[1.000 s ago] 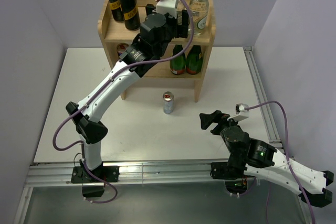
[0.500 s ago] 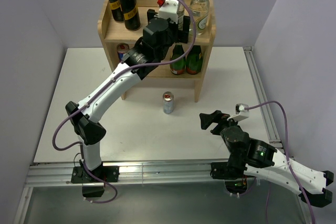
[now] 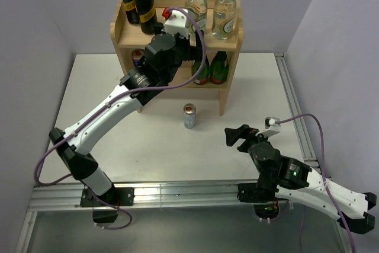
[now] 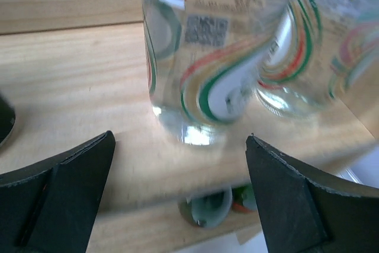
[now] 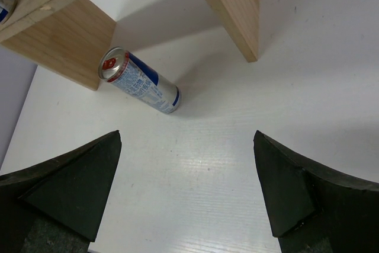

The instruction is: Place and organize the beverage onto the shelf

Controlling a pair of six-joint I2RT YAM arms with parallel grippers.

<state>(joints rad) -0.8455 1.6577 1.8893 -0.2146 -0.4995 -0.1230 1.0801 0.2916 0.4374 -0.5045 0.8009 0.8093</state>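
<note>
One silver-blue-red can (image 3: 189,115) stood upright on the table (image 3: 166,146) just in front of the shelf (image 3: 224,90). The right gripper (image 3: 238,136), jaws spread and empty, was the nearer. The left gripper (image 4: 180,146), also spread, hovered at the shelf's top board facing a clear bottle (image 4: 219,57).

Matt pale wood shelf (image 3: 118,31), clear glossy glass bottles (image 4: 222,45).

The clear bottle (image 4: 219,57) carries red, green, gold swirls; shelf (image 4: 77,57) pale wood; can (image 5: 142,82) silver-blue, seemingly red-topped.
</note>
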